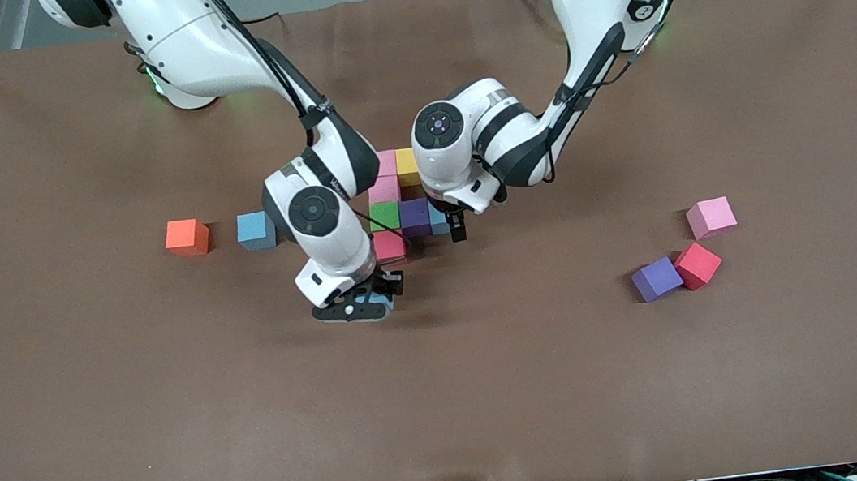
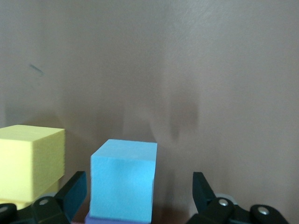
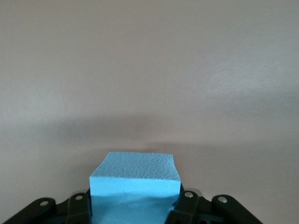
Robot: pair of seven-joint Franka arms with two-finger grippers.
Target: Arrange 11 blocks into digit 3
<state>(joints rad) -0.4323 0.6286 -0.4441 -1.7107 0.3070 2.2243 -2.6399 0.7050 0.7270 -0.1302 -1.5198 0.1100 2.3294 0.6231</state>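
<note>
Centre frame: right gripper (image 1: 371, 303) clamps a light blue foam cube (image 3: 134, 186) over the brown counter (image 1: 173, 427); left gripper (image 1: 453, 225), jaws spread wide, straddles another light blue foam cube (image 2: 122, 184) without gripping it.

The front view looks down from high across the tabletop (image 1: 174, 435) toward both arm bases along its top edge, taking in the whole brown surface and the cluster of blocks (image 1: 401, 203) at its middle. The left wrist view sits close over that cluster, facing a light blue block (image 2: 122, 179) between its own pincer (image 2: 140, 196) fingers. The right wrist view looks equally close at another light blue block (image 3: 134, 186) in the right pincer (image 3: 134, 207), which the front view shows too.
</note>
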